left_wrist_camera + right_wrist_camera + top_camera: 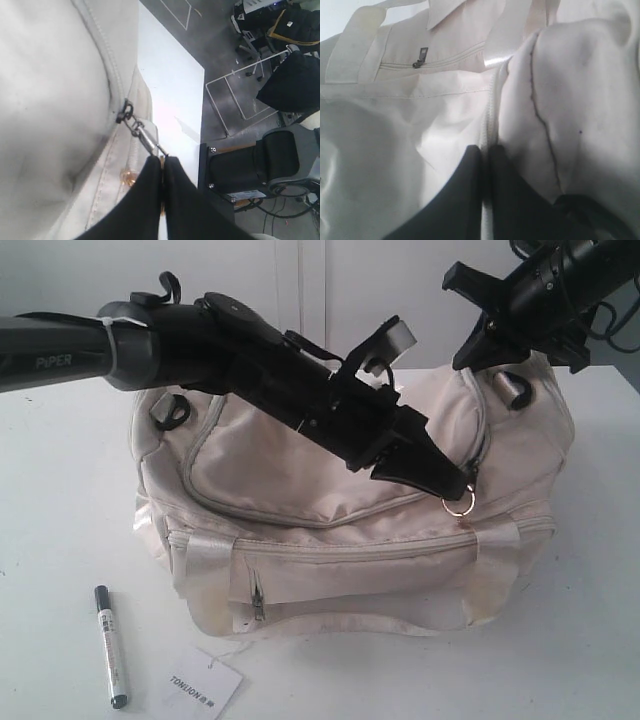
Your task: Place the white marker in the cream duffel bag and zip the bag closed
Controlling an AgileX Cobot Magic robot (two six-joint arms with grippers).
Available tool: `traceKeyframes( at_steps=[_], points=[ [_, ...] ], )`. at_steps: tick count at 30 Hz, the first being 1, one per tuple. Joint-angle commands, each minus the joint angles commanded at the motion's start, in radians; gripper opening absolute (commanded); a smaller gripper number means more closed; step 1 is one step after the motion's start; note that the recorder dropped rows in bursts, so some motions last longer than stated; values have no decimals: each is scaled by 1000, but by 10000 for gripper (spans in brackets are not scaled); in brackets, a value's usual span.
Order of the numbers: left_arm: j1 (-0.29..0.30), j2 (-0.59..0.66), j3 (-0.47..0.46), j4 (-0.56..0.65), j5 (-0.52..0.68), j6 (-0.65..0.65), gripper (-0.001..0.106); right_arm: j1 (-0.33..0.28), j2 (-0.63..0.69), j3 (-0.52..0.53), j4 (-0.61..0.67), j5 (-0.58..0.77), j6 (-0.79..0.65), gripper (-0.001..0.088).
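The cream duffel bag (pixel 290 485) sits in the middle of the white table. Left of its front, the white marker (pixel 110 645) lies flat on the table, with no gripper near it. My left gripper (pixel 458 488) reaches across the bag's top and is shut on the metal zip pull (pixel 145 135) at the right end of the curved top zip. Its ring (pixel 460 505) hangs just under the fingertips. My right gripper (pixel 468 360) is at the bag's back right corner. In the right wrist view it (pixel 486 150) is shut on a seam fold of the bag's fabric (pixel 395 125).
A white paper hang tag (pixel 205 685) lies next to the marker, tied to the bag by a thread. The front pocket's zip pull (pixel 257 605) hangs at the bag's front. The table's edge (pixel 200 115) drops to the floor just past the bag's right end.
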Motion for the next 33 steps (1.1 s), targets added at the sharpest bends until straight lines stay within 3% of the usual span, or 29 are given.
traceKeyframes(
  at_steps=[11, 20, 29, 33],
  points=[
    [0, -10, 0, 6, -2, 2, 0, 0, 0, 0, 0, 16, -26, 10],
    [0, -10, 0, 6, -6, 4, 0, 0, -9, 0, 0, 12, -9, 281],
    [0, -10, 0, 6, -23, 4, 0, 0, -58, 0, -4, 58, 62, 302],
    [0, -10, 0, 6, -23, 6, 0, 0, -91, 0, -77, 99, 138, 302]
  ],
)
